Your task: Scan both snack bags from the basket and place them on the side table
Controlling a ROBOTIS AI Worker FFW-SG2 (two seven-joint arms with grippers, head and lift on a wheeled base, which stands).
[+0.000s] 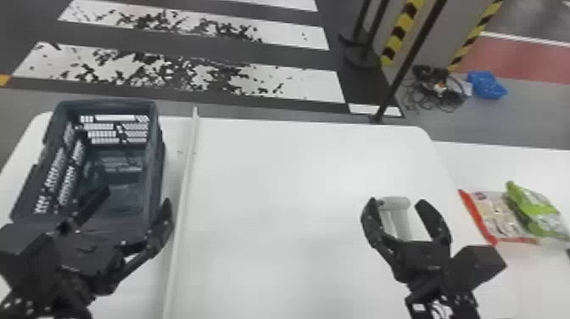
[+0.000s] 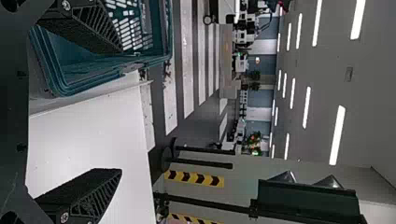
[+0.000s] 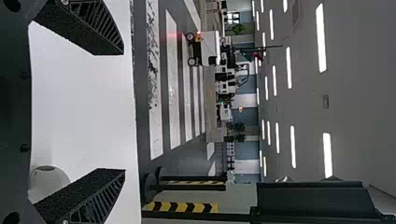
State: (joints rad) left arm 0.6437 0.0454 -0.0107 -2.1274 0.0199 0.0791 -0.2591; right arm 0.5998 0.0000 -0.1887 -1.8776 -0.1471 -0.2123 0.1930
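Two snack bags (image 1: 494, 216) touching on the side desk (image 1: 500, 167), off the main desk's (image 1: 275, 191) right edge — looks done. Left tool (image 1: 138, 196) wide by basket (image 1: 158, 169), right tool (image 1: 399, 202) wide by scanner (image 1: 400, 225) — raise slowly, clear both, then retract.

We can read no text, label, brand, number or sign. Markings on red-edged snack bag (image 1: 494, 215) and green snack bag (image 1: 533, 207) too blurred for us to make out.
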